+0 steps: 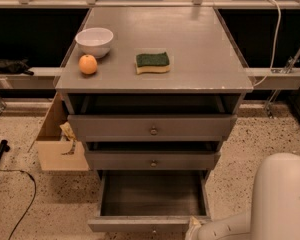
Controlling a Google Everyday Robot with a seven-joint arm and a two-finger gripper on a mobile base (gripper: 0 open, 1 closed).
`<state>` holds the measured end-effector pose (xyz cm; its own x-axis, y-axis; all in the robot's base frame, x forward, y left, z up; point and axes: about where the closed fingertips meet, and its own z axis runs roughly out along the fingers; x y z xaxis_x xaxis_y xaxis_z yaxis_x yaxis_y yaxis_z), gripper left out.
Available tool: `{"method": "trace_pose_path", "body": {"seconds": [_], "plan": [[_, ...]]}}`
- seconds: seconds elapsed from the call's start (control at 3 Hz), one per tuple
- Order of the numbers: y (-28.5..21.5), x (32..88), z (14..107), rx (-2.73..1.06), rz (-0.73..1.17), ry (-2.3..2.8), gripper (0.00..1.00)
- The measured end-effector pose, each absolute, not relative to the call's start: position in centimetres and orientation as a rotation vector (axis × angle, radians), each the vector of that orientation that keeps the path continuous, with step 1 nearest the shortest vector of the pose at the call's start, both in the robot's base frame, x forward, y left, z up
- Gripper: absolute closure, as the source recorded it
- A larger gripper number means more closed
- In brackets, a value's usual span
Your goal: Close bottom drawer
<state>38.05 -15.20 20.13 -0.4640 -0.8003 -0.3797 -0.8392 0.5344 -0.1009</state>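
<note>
Bottom drawer: lowest of three in the grey desk; pulled out toward the near edge, its deep grey box open to view and its narrow front panel at the near end.
Hand: at the near right corner of the bottom drawer, against the right end of its front panel; whether it is open or closed cannot be told.
Arm: white, reaching left from the robot's rounded body at near right.
Middle drawer: partly out, round knob at centre.
Top drawer: partly out, widest front, round knob at centre.
Desk top: white bowl at far left; orange just near of the bowl; green-and-yellow sponge right of the orange, apart from it.
Floor, left of desk: open cardboard box; black cable.
</note>
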Motion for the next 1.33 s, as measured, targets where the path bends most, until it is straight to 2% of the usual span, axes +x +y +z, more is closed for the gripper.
{"method": "trace_pose_path", "body": {"seconds": [0.33, 1.0, 1.33], "plan": [[-15.20, 38.05, 20.13, -1.346, 0.140, 2.395, 0.16], [-15.20, 38.05, 20.13, -1.346, 0.140, 2.395, 0.63], [-14.92, 38.83, 19.35, -1.388, 0.099, 2.399, 0.94]]}}
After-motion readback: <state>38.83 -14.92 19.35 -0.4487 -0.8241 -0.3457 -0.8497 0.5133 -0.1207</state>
